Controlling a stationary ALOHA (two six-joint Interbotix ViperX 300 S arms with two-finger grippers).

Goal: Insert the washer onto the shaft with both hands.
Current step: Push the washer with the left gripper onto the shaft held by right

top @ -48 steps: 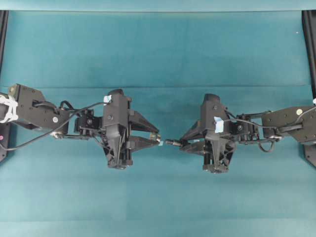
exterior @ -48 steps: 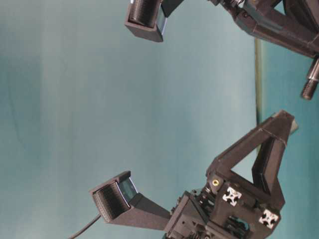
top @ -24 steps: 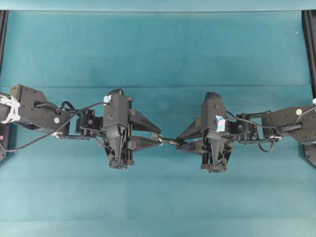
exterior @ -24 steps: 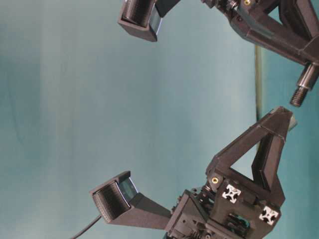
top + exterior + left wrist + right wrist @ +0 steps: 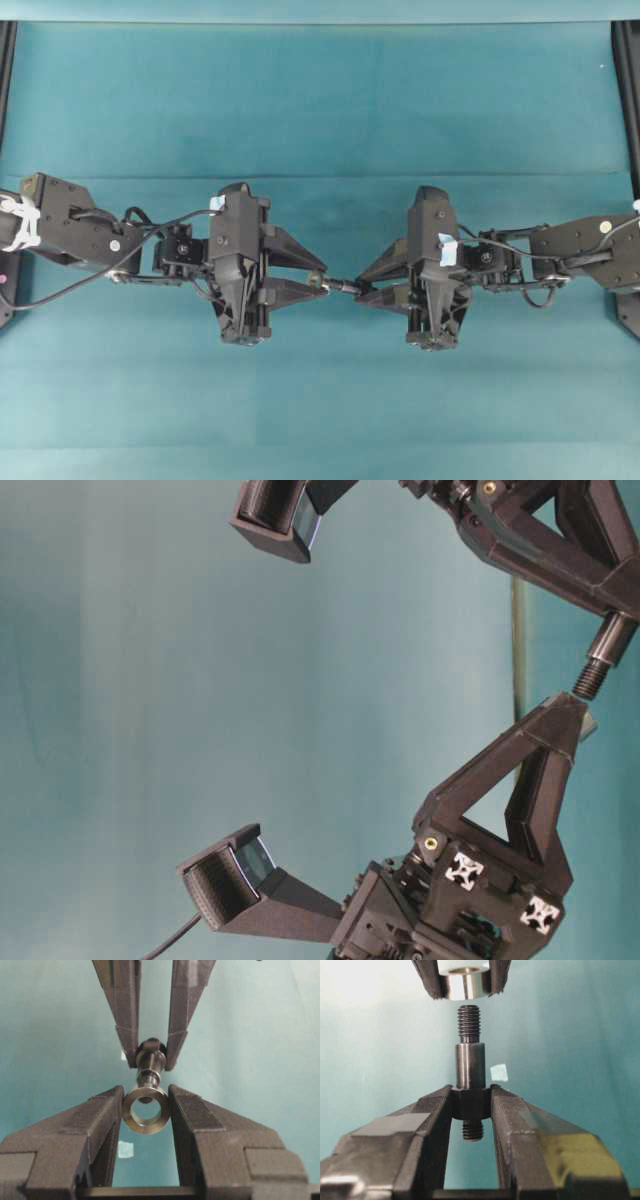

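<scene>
- Left gripper (image 5: 322,282), reaching in from the left of the overhead view, clamped part-way on the washer (image 5: 145,1109), one finger (image 5: 95,1120) pressing each side of the ring's rim.
- Washer a silvery ring, centre hole facing out toward the opposite arm, held above the teal table cover (image 5: 320,90) and clear of it.
- Right gripper (image 5: 362,288), coming in from the right, closed narrow on the shaft (image 5: 470,1067), both fingers (image 5: 520,1125) pinching the thick dark collar.
- Shaft level in the overhead view, pointing at the left gripper; smooth grey barrel ahead of the collar, then a thinner threaded tip, with a short threaded stub behind the collar between the fingers.
- Threaded tip just short of the washer in the right wrist view, a small gap between thread end and ring face, tip roughly in line with the hole.
- In the left wrist view, tip behind the ring, its end seen through the upper part of the hole; cannot tell there whether touching.
- From table level, shaft tip just off the left fingertip, both grippers up off the surface.
- Small pale square scrap (image 5: 499,1072) on the cover beneath, to one side of the shaft.
</scene>
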